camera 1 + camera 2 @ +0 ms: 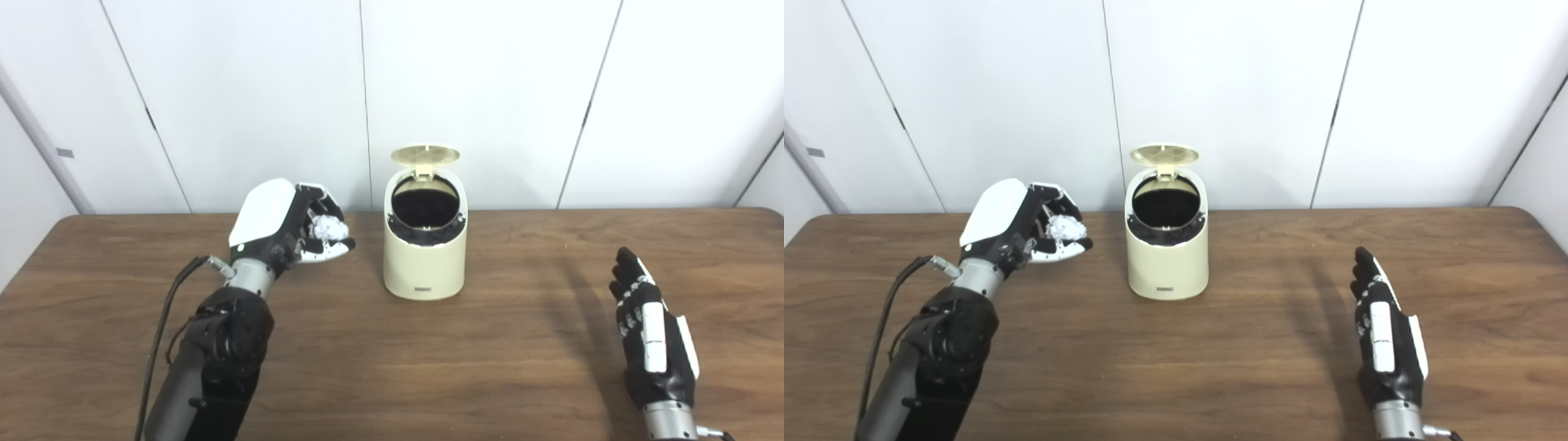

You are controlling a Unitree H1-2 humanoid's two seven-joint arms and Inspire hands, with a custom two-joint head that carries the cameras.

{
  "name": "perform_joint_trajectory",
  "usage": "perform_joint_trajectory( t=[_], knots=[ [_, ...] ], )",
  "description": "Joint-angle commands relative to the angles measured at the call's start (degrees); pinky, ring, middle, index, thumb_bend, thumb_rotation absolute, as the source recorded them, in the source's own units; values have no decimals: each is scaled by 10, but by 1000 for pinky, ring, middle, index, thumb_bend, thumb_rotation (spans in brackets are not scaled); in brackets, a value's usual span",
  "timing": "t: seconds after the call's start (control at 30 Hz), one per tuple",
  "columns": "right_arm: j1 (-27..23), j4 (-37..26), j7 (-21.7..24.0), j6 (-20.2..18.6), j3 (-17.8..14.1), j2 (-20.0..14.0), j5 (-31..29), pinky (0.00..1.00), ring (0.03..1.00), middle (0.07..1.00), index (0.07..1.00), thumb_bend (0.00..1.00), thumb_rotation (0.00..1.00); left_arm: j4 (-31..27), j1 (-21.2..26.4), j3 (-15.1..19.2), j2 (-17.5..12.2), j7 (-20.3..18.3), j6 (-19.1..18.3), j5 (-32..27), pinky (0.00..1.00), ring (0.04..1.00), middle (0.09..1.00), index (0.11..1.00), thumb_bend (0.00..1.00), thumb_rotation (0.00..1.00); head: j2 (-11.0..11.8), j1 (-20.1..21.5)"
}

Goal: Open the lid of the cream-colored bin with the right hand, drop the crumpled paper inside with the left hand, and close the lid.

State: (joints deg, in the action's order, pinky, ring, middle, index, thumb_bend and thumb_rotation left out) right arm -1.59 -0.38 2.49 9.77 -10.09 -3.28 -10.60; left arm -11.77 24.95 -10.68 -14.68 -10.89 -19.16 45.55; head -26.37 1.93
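The cream-colored bin (424, 257) stands at the middle of the brown table, near the back wall. Its round lid (425, 154) is flipped up at the back, and the dark opening (425, 208) shows. My left hand (288, 223) is raised to the left of the bin, about level with its top, shut on the crumpled white paper (329, 228). My right hand (649, 327) hovers well above the table at the front right, well away from the bin, open with its fingers held straight and nothing in it.
The wooden table (490, 367) spreads wide around the bin. White wall panels (490, 92) rise just behind the table's far edge. A black cable (160, 324) hangs along my left forearm.
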Motion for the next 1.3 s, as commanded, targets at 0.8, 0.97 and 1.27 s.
perform_joint_trajectory(
  t=[0.8,0.97,1.27],
  knots=[
    [23,97,5,34,16,16,8,991,976,953,900,511,913,7,87,-24,43,11,5,28,272,376,479,517,465,0,3,-7],
    [22,101,1,34,17,17,14,979,968,949,901,505,922,15,99,-31,48,14,10,27,277,366,477,515,464,0,5,-8],
    [17,112,0,44,17,18,20,978,969,946,902,511,919,46,116,-36,75,25,7,19,282,378,489,516,466,0,7,-7]
  ],
)
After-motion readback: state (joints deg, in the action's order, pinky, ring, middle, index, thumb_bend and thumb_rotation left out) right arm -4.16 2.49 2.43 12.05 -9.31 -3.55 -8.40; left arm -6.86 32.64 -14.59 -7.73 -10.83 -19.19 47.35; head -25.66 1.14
